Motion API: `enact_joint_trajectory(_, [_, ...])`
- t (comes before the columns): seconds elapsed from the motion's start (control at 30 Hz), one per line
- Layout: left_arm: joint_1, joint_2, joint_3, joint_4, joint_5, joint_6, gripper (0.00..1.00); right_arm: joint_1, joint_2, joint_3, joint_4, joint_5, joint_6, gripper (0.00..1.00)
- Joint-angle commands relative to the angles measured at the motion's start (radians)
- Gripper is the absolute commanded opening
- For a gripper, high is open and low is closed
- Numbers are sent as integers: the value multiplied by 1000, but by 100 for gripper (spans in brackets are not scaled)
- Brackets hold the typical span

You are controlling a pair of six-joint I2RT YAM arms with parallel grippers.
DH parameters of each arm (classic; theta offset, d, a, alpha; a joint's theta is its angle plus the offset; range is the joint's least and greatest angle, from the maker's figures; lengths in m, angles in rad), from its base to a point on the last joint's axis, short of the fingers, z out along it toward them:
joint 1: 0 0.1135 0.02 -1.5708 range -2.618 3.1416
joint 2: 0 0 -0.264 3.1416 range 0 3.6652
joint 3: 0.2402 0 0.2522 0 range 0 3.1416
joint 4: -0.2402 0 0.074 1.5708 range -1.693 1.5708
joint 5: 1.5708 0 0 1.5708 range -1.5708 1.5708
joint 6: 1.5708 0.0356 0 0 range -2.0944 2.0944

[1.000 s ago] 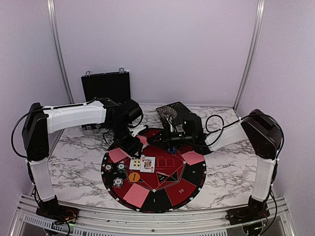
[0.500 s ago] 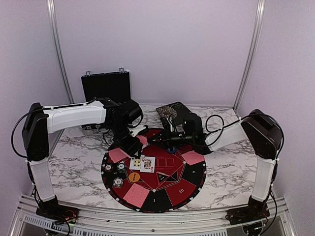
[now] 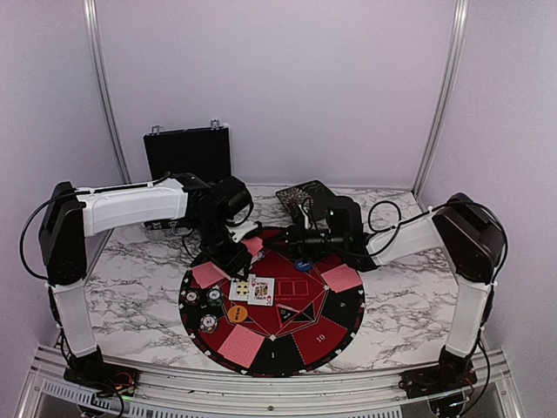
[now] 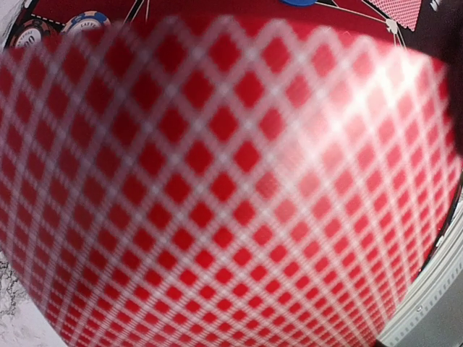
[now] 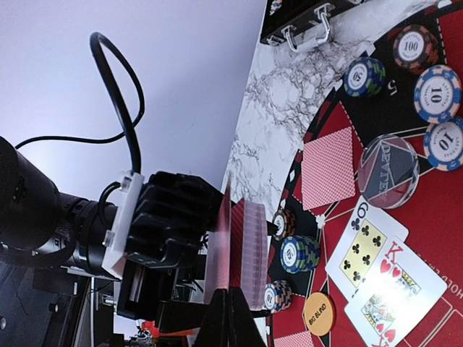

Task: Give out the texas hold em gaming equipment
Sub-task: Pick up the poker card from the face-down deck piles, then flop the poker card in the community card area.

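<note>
A deck of red-backed cards (image 5: 255, 246) stands on edge in my left gripper (image 3: 237, 261), above the mat's far left part. The back of a card (image 4: 231, 188) fills the left wrist view and hides that gripper's fingers. My right gripper (image 5: 231, 318) reaches in from the right (image 3: 280, 242) and is shut on the edge of one red-backed card (image 5: 230, 231) at the deck's side. The six of clubs (image 5: 365, 246) and king of hearts (image 5: 391, 293) lie face up on the round mat (image 3: 339, 322), near an orange disc (image 3: 237, 312) and chip stacks (image 3: 208, 324).
Face-down cards (image 3: 341, 278) lie at several mat sectors. A blue disc (image 3: 302, 264) sits under the right arm. A clear dealer disc (image 5: 388, 171) and more chips (image 5: 437, 92) lie across the mat. A black case (image 3: 187, 152) stands at the back left, with a dark patterned tray (image 3: 305, 196) behind the grippers.
My right gripper's jaws have closed on a card at the deck. The right arm has shifted slightly, so the blue disc now shows. The left arm has stayed still.
</note>
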Motion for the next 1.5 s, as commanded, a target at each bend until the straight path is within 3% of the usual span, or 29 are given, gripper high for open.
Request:
enact_joint_trajectory(0.0, [-3,-12,6,-17,-10,10,34,-12,-53,-12,13,21,3,0])
enact_joint_trajectory(1.2, [43,-46,-29,-5,-16,18,35,-136,-202,-159,48,1,30,0])
enact_joint_trajectory(1.37, [63,-54,-40,-1,-16,17,34,-160,-256,-143,-117,12,-149,0])
enact_joint_trajectory(1.47, [75,-63,-45,1,-16,16,35,-160,-290,-80,-341,71,-435,0])
